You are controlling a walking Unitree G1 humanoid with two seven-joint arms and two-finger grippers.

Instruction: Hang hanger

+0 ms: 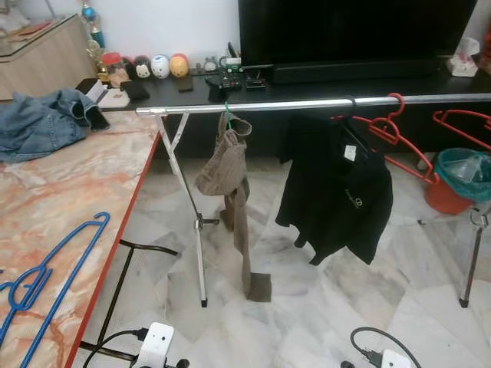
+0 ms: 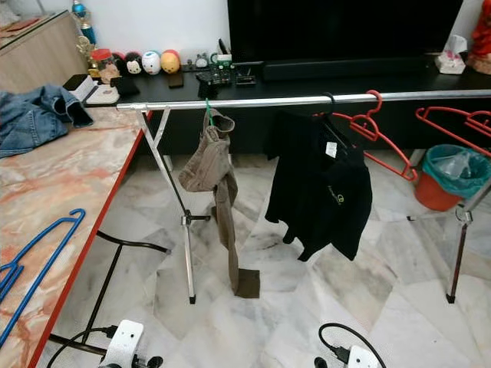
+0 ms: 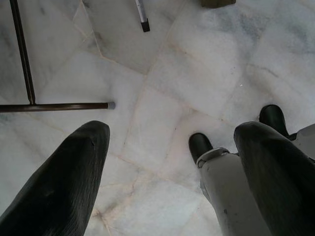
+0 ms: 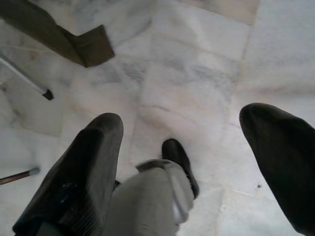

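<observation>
A blue plastic hanger lies on the marble table (image 1: 92, 184) at my near left. A chrome clothes rail (image 1: 307, 103) runs across in front. On it hang brown trousers (image 1: 230, 176) from a green hanger, a black shirt (image 1: 337, 192), and empty red hangers (image 1: 391, 130). My left gripper (image 3: 172, 132) hangs low over the floor, open and holding nothing. My right gripper (image 4: 182, 120) hangs the same way, open, with the trouser cuff (image 4: 91, 46) on the floor beyond it.
A denim jacket (image 1: 38, 123) is bunched at the table's far end. Behind the rail stands a black TV bench (image 1: 322, 80) with small figures. A teal-lined orange bin (image 1: 460, 180) sits at the right. The white parts with cables (image 1: 153, 345) above the floor are my own grippers.
</observation>
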